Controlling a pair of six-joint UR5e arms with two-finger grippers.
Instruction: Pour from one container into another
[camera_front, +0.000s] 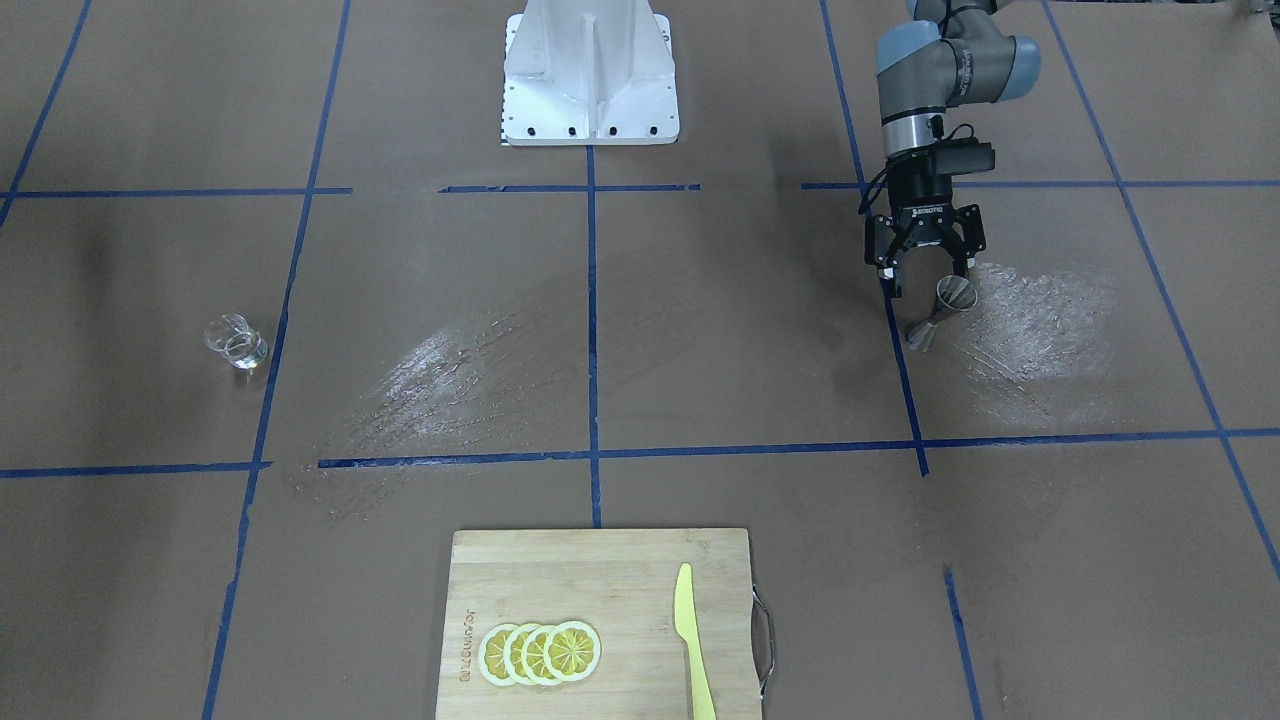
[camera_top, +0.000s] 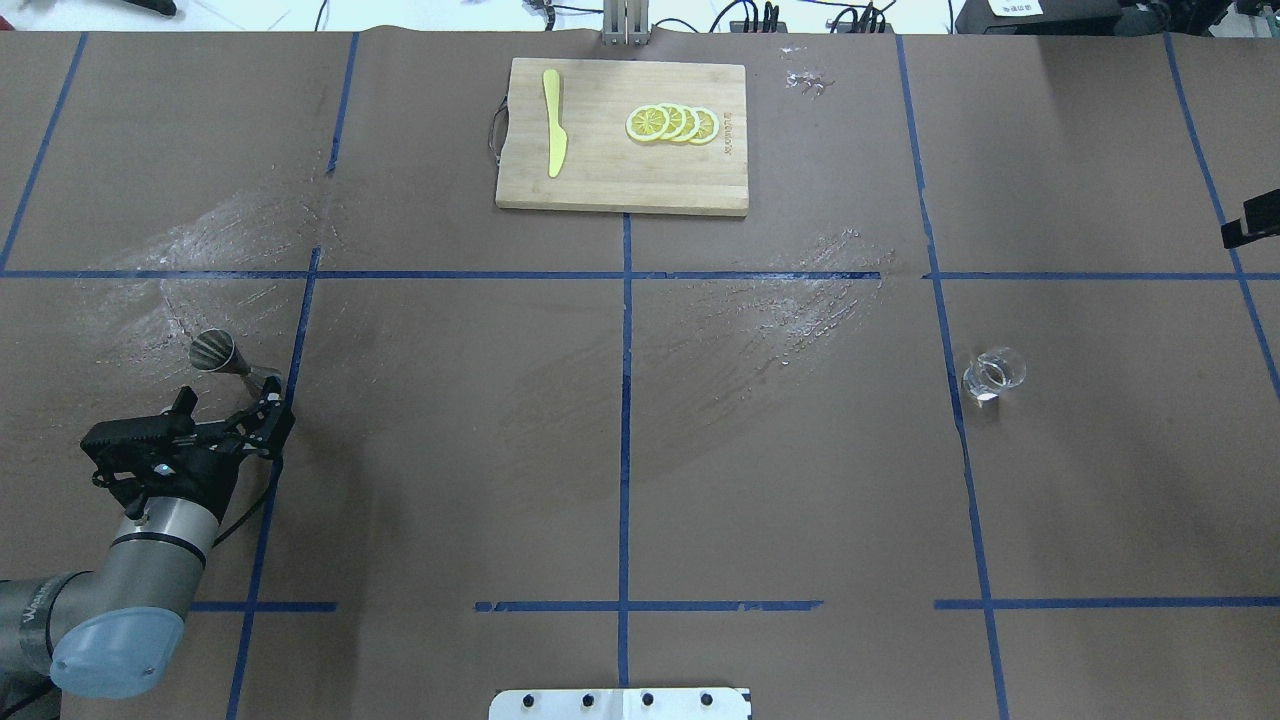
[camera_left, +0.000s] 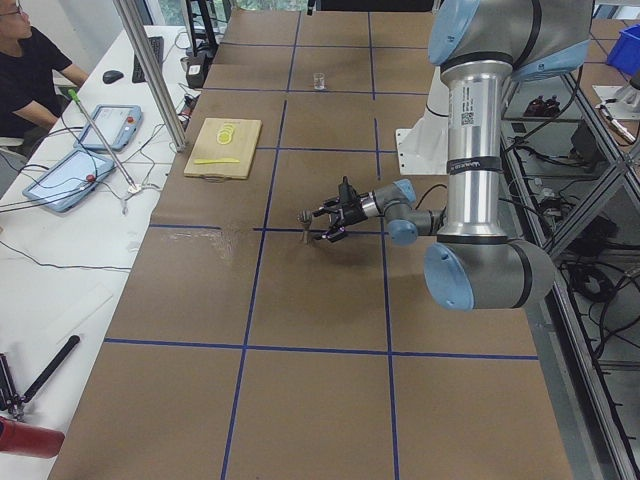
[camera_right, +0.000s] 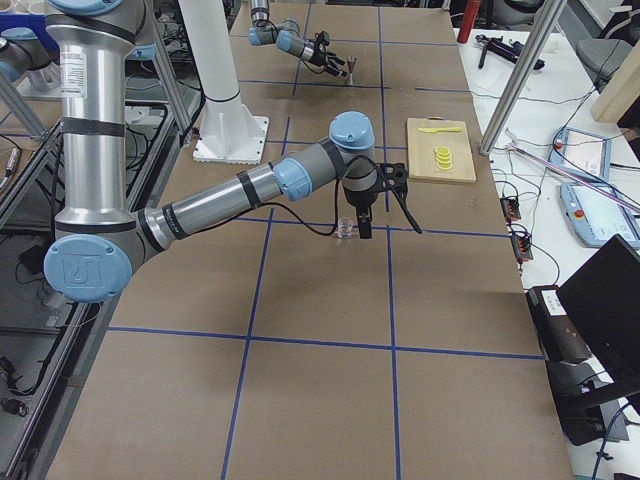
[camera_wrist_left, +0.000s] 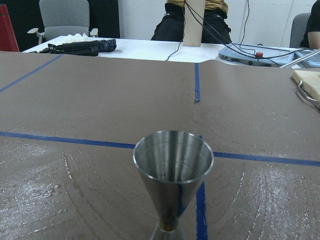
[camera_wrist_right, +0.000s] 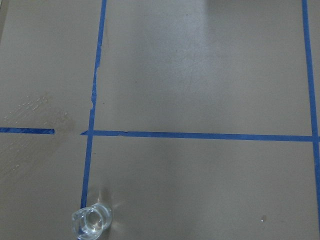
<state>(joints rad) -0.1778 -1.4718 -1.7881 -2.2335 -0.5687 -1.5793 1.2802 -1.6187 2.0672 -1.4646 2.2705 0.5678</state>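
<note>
Left gripper open at the jigger, glass untouched far off on the other side of the cutting board.

You've got the left gripper (camera_front: 927, 283) with its fingers spread wide and nothing between them. The steel jigger (camera_front: 944, 311) stands upright just ahead of the fingertips, well away from the cutting board (camera_top: 620, 180), off to the robot's left of it and nearer the robot. The clear glass (camera_top: 993, 372) stands upright by a blue tape line, well off to the robot's right of the board and far from the jigger. The right gripper (camera_right: 385, 220) hangs high over the table, well away from the glass. You can't tell whether its fingers are apart or together. Lemon slices (camera_top: 671, 123) and a yellow knife (camera_top: 553, 122) lie on the board.
</note>
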